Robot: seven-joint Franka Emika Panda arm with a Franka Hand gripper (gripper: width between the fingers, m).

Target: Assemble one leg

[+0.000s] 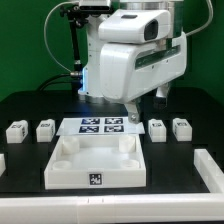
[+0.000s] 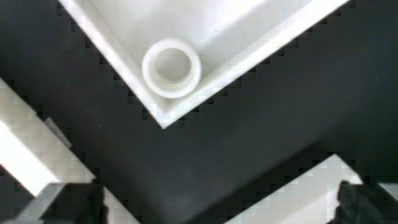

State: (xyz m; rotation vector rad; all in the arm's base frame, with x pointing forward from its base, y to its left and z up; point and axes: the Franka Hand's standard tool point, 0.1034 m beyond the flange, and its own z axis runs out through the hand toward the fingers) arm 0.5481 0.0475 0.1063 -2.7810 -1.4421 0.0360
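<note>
Legs (image 1: 45, 128), four, one white tray (image 1: 68, 178), end effector (image 2: 210, 205) apparently open

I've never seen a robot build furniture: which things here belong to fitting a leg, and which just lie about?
For the job: four small white legs; large white tray-like piece with round corner socket; open gripper.
Just lying about: marker board; white piece at the exterior view's right edge.
</note>
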